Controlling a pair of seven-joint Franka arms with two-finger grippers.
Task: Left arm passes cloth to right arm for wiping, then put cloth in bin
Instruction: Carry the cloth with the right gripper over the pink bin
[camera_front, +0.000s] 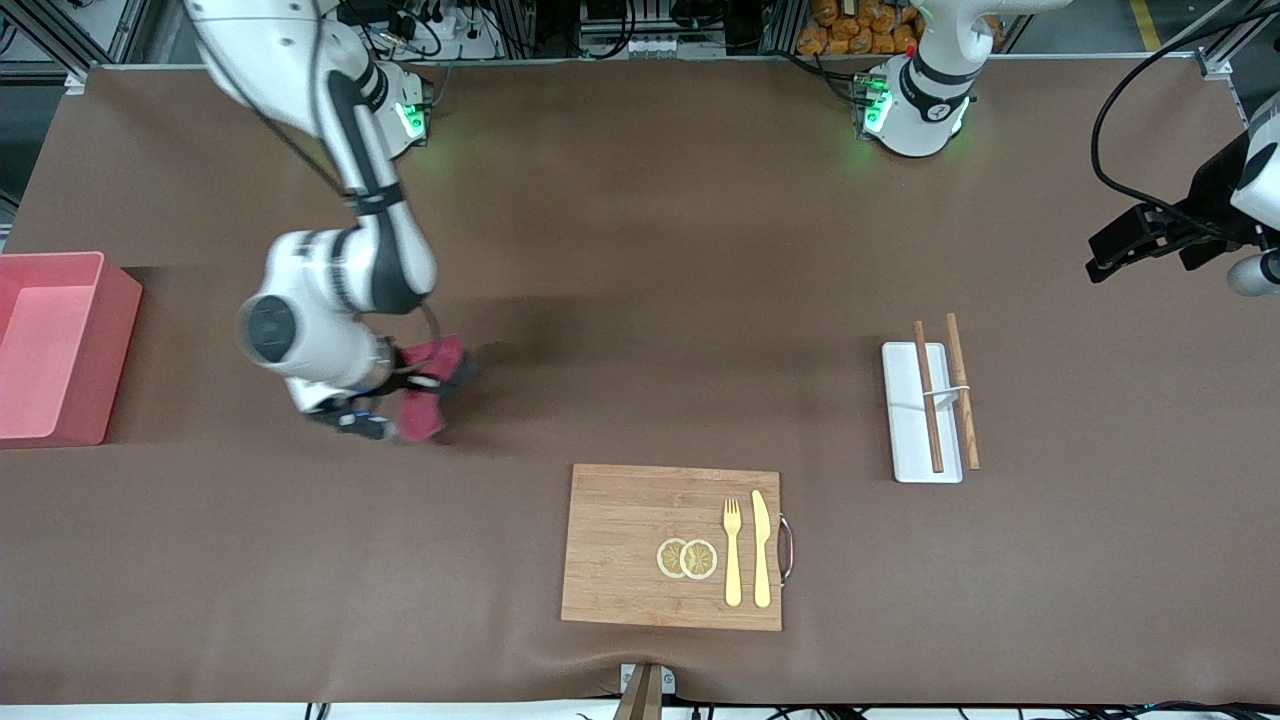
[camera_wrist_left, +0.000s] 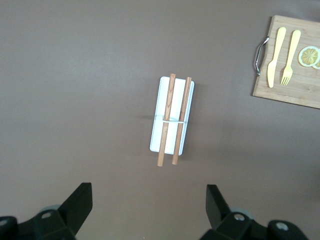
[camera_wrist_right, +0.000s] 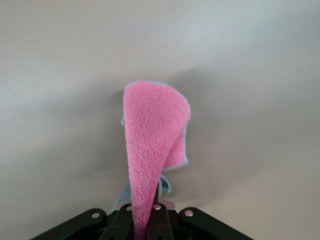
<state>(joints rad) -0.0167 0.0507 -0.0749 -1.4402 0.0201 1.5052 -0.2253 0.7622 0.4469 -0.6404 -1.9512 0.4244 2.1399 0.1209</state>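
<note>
The crimson cloth (camera_front: 430, 385) is held in my right gripper (camera_front: 395, 400), over the bare table between the pink bin (camera_front: 118, 330) and the wooden board (camera_front: 630, 530). In the right wrist view the gripper (camera_wrist_right: 146, 222) is shut on the cloth (camera_wrist_right: 152, 135), which hangs folded from the fingers with its grey underside showing at the edges. I cannot tell whether it touches the table. My left gripper (camera_front: 1105, 262) waits, open and empty, up at the left arm's end of the table. In its wrist view (camera_wrist_left: 148, 205) the fingers stand wide apart over bare table.
A white tray (camera_front: 905, 420) with two wooden chopsticks (camera_front: 928, 400) lies toward the left arm's end; it also shows in the left wrist view (camera_wrist_left: 156, 131). The board carries a yellow fork (camera_front: 733, 550), a knife (camera_front: 761, 545) and lemon slices (camera_front: 687, 558).
</note>
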